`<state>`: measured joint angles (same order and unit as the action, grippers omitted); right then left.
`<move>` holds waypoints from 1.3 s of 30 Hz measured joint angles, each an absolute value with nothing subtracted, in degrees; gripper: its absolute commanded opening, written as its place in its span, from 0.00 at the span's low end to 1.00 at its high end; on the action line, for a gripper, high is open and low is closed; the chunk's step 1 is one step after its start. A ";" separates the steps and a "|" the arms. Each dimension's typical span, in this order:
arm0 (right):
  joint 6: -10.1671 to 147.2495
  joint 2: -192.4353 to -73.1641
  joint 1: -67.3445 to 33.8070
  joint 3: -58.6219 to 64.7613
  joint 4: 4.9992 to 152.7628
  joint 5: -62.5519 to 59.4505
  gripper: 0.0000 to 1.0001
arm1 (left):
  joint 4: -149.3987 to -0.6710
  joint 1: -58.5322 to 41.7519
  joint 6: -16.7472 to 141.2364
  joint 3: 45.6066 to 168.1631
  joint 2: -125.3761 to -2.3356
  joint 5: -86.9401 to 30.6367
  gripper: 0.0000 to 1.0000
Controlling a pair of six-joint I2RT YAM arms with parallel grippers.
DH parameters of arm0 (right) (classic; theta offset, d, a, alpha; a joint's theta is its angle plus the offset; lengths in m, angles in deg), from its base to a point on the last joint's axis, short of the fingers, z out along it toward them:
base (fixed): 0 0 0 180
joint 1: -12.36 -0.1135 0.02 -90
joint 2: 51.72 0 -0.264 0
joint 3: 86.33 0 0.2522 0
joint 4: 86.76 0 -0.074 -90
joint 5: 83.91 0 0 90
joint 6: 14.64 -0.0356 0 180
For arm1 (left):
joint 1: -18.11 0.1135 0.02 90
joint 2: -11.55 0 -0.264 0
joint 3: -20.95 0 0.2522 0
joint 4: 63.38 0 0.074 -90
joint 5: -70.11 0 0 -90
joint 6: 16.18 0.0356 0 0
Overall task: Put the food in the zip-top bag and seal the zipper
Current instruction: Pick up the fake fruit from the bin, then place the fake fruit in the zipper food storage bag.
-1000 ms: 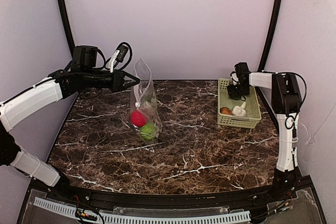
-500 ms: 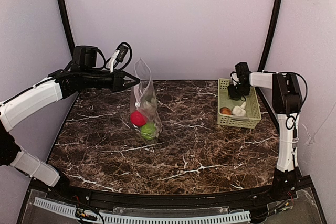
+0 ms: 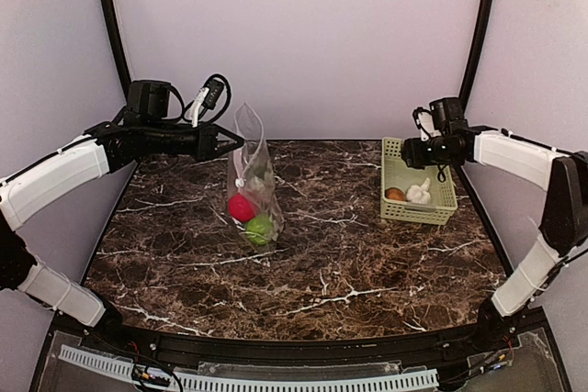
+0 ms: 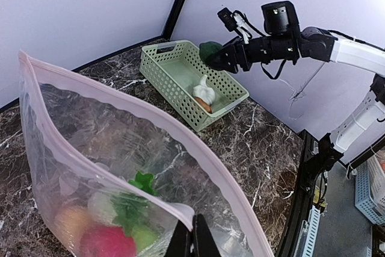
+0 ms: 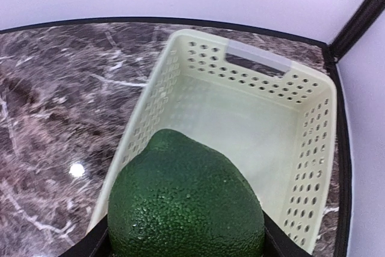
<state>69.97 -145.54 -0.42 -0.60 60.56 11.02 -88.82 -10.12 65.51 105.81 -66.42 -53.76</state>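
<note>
Top view: left arm reaches in from the left edge. Left pincer (image 3: pixel 236 142) is clenched on the rim of the upright zip-top bag (image 3: pixel 250 170), near the far edge of the table (image 3: pixel 367 263). Right pincer (image 3: pixel 408 155) hovers over the basket (image 3: pixel 432 217) at the far-right corner.
Left wrist view: bag holds red apple (image 4: pixel 107 242); basket holds garlic (image 4: pixel 204 90).
Right wrist view: pincer grasps dark green piece (image 5: pixel 186 206) above the basket.

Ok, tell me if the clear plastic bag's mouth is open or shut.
Open. On the clear crinkly plastic bag, the pale pink zipper strips bow wide apart in the left wrist view; the left tool pinches one.
</note>
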 measured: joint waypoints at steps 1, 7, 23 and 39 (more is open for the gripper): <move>69.51 -143.64 -1.66 -1.78 60.21 10.43 0.55 | -88.82 -10.12 65.51 105.81 -66.42 -53.74 0.01; 66.93 -132.38 -11.59 -2.02 54.13 5.23 0.55 | -88.80 -10.12 65.51 105.81 -66.42 -53.76 0.01; 61.09 -138.15 -35.43 21.76 56.28 -6.93 0.54 | -86.77 -10.12 64.63 104.19 -66.42 -56.60 0.01; 60.42 -158.87 -43.08 39.99 56.71 -5.26 0.54 | -85.50 -10.12 64.44 103.64 -66.42 -58.22 0.01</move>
